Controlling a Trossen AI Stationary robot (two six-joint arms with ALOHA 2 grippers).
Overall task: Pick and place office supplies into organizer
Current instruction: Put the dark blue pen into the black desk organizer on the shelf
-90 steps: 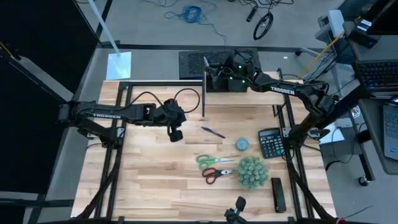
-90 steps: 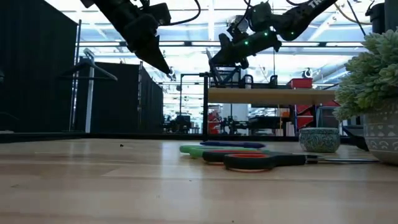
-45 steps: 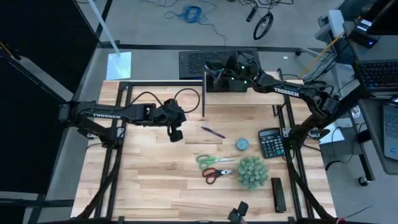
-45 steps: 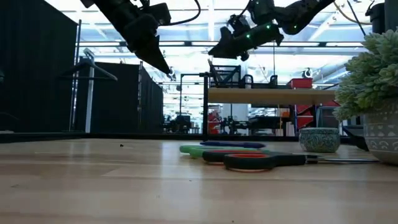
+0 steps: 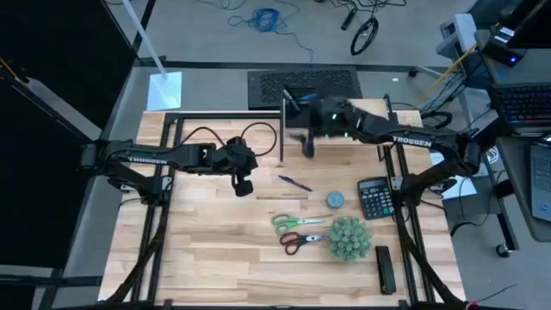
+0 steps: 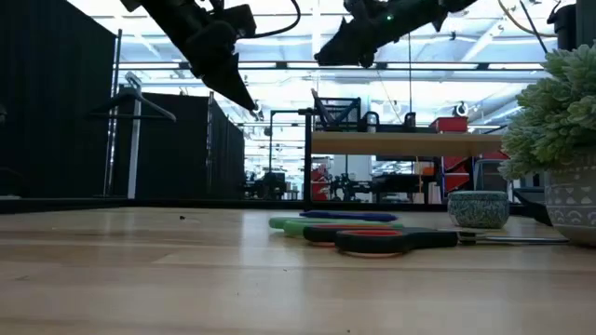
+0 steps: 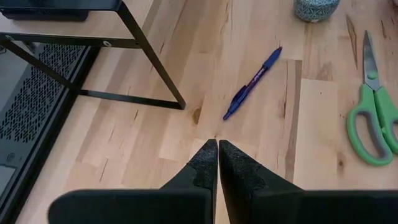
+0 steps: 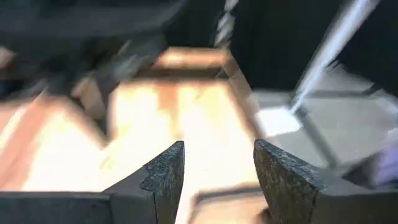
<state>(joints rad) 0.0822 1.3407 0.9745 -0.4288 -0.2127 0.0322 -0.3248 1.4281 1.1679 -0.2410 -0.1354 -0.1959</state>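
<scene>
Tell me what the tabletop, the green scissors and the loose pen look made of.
Tabletop: pale wood planks with visible grain, seams and a knot, matte to satin. Green scissors: smooth, probably plastic handles, dull grey metal-looking blades. Pen: glossy blue barrel, likely plastic, given its highlights.

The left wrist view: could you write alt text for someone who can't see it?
The left gripper, fingers shut, hovers over a wooden table. A blue pen lies ahead, green-handled scissors to one side, and a black metal riser leg stands nearby.
</scene>
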